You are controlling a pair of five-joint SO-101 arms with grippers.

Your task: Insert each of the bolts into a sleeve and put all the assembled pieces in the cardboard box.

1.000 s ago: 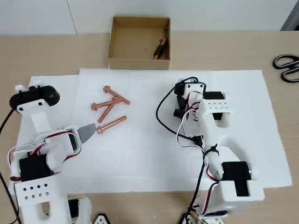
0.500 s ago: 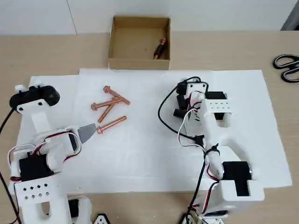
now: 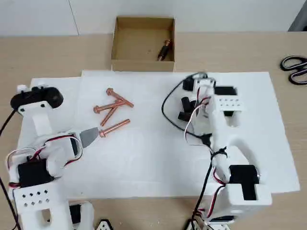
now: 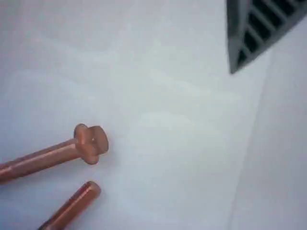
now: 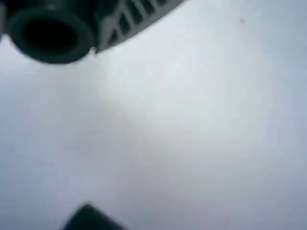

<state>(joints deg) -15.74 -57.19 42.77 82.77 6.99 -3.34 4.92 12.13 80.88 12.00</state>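
Since your right gripper (image 3: 194, 92) seems clamped on a sleeve (image 5: 48, 33) at 3 o'clock, awaiting a bolt (image 3: 114, 128), can't tell the left gripper (image 3: 90, 135) jaws.

The left arm (image 3: 48, 148) sat folded low, the left gripper (image 3: 92, 134) lying nearly flat and pointing inward. The right arm (image 3: 225, 139) stretched forward, the right gripper (image 3: 191, 96) tipped downward.

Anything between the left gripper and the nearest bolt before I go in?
Nothing visible. The left gripper sits right at the head of the nearest bolt, and nothing lies between them on the white paper.
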